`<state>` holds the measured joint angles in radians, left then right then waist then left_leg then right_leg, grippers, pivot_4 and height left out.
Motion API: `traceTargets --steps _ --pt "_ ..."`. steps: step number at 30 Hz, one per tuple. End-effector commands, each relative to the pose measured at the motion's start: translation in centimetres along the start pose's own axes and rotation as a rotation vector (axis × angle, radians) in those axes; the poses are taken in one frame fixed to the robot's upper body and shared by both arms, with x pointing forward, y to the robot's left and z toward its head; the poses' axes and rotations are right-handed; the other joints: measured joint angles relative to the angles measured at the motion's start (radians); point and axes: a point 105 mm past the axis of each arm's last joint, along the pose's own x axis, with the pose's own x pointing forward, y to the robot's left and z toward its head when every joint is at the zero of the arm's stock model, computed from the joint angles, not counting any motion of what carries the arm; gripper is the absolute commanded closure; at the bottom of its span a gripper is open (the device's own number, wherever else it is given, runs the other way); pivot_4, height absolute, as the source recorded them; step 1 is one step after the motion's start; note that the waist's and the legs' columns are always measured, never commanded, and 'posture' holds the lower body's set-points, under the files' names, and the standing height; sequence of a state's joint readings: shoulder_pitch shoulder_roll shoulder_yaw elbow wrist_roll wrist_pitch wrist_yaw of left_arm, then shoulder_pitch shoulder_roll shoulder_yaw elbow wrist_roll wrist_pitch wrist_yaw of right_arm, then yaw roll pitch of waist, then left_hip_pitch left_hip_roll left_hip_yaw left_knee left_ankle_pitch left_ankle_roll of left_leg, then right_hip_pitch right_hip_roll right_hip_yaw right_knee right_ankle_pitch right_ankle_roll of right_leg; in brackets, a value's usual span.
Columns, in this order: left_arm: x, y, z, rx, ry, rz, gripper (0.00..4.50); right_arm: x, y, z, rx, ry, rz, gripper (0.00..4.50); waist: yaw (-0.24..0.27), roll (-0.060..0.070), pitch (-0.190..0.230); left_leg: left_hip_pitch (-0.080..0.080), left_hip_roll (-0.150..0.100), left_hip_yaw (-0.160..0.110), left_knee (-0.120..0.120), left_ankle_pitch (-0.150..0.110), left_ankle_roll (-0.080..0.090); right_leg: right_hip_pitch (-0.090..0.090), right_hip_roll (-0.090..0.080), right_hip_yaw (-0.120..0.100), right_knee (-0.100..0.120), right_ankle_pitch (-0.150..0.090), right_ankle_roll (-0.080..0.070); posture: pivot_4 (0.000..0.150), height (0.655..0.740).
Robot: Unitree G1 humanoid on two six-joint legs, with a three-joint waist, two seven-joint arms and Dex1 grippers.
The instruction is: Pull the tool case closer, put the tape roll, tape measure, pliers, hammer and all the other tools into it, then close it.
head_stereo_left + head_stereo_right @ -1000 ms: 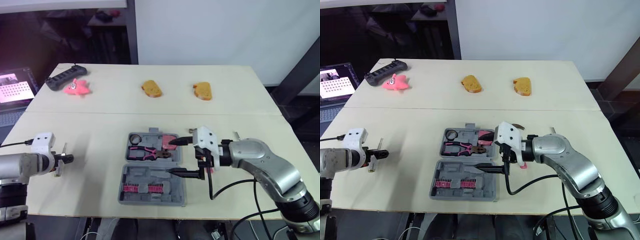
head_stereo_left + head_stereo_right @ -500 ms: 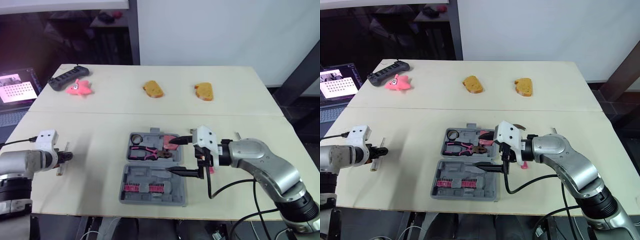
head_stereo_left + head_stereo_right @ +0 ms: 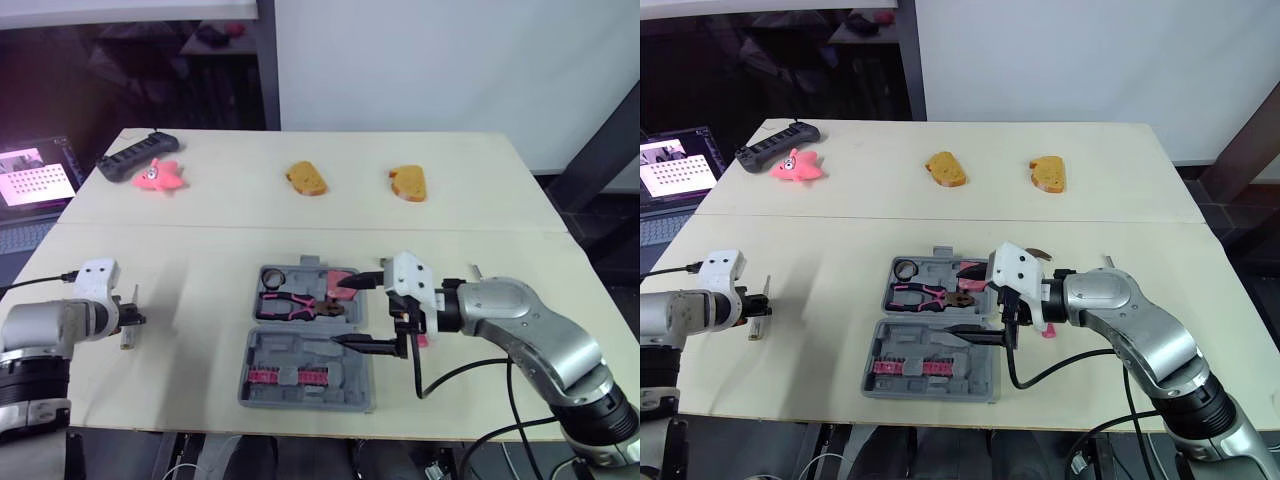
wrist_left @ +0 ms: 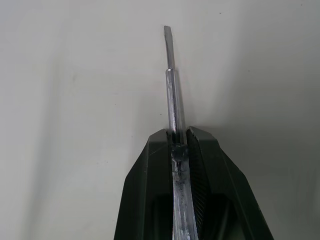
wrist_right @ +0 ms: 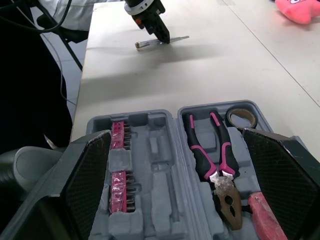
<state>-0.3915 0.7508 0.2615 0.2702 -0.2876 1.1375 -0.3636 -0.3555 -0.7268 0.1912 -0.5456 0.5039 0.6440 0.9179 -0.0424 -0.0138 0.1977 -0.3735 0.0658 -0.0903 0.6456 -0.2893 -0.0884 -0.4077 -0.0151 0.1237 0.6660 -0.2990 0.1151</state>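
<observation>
The grey tool case [image 3: 300, 352] lies open near the table's front edge. In its far half sit the pink-handled pliers [image 3: 290, 305], a tape roll [image 3: 271, 276] and a red-handled tool [image 3: 340, 283]; a row of pink bits [image 3: 288, 377] sits in the near half. My right gripper [image 3: 360, 312] hangs open at the case's right edge, its fingers [image 5: 95, 165] spread wide over the trays. At the far left of the table my left gripper [image 3: 130, 320] is shut on a thin metal screwdriver shaft [image 4: 172, 90], whose flat tip sticks out past the fingers, low over the tabletop.
Two bread slices [image 3: 305, 178] [image 3: 406, 182] lie at the back of the table. A pink star toy [image 3: 158, 175] and a black power strip [image 3: 130, 157] sit at the back left. A laptop [image 3: 30, 170] stands beyond the left edge.
My left gripper has closed on the metal shaft at the left of the table. The right arm and the case have stayed where they were.
</observation>
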Motion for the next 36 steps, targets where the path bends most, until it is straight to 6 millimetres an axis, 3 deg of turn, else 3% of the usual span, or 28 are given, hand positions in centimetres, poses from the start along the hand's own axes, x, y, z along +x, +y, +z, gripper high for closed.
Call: traceTargets --steps 1,6,10,13,18,22,28,33,36 --pt "0.1 -0.4 -0.3 0.023 0.003 -0.004 4.48 0.0 0.1 0.7 -0.038 -0.01 -0.001 0.0 0.0 0.0 0.0 0.0 0.0 0.0 0.0 0.0 0.0 0.0 0.0 0.0 0.0 0.0 0.0 0.15 0.74" --pt "-0.5 -0.8 0.7 0.077 -0.041 -0.008 4.48 0.0 0.0 0.6 -0.039 -0.003 -0.007 0.0 0.0 0.0 0.0 0.0 0.0 0.0 0.0 0.0 0.0 0.0 0.0 0.0 0.0 0.0 0.0 0.15 0.74" --pt "-1.8 -2.2 2.7 0.183 -0.146 -0.056 4.48 -0.1 0.1 0.6 -0.038 -0.004 -0.013 0.0 0.0 -0.001 0.001 -0.001 0.0 0.0 0.0 0.0 0.0 -0.001 0.0 0.0 0.0 0.0 0.0 0.15 0.74" --pt "-3.4 -4.3 4.8 0.416 -0.3 -0.122 4.48 -0.1 0.0 0.6 -0.035 -0.002 -0.028 0.0 -0.001 -0.002 0.001 -0.001 0.0 0.0 0.0 0.0 0.0 -0.001 0.0 0.0 0.0 0.0 0.0 0.15 0.74" --pt "-5.0 -7.0 5.3 0.686 -0.392 -0.264 4.48 0.0 0.0 0.6 -0.026 -0.009 -0.049 0.0 -0.003 -0.002 0.001 -0.001 0.0 0.0 -0.001 0.0 0.0 -0.001 0.0 0.0 -0.001 0.0 0.0 0.15 0.74" --pt "-6.8 -9.7 5.0 0.693 -0.443 -0.498 4.48 0.0 0.1 0.4 -0.014 -0.004 -0.072 0.0 -0.002 -0.002 0.002 -0.002 0.0 0.001 -0.001 0.0 0.0 -0.002 0.0 0.0 -0.001 0.0 0.0 0.15 0.74" --pt "-10.1 -13.2 1.7 0.821 -0.263 -0.905 4.48 -0.2 0.0 0.2 -0.004 0.008 -0.106 0.0 -0.003 -0.003 0.002 -0.002 0.0 0.001 0.0 0.0 0.0 -0.002 0.0 0.0 -0.001 0.0 0.0 0.15 0.74" --pt "-10.7 -13.4 1.6 0.883 -0.08 -0.98 4.48 -0.1 0.0 0.1 -0.001 0.01 -0.12 0.0 -0.003 -0.002 0.002 -0.002 0.0 0.001 0.0 0.0 0.0 -0.002 0.001 0.001 -0.001 -0.001 -0.001 0.15 0.74" --pt "-11.2 -14.4 1.7 0.947 -0.012 -1.024 4.48 0.0 0.1 0.0 0.002 0.007 -0.134 0.0 -0.002 -0.002 0.002 -0.002 0.0 0.001 0.0 0.0 0.0 -0.002 0.001 0.001 -0.001 -0.001 0.0 0.15 0.74"
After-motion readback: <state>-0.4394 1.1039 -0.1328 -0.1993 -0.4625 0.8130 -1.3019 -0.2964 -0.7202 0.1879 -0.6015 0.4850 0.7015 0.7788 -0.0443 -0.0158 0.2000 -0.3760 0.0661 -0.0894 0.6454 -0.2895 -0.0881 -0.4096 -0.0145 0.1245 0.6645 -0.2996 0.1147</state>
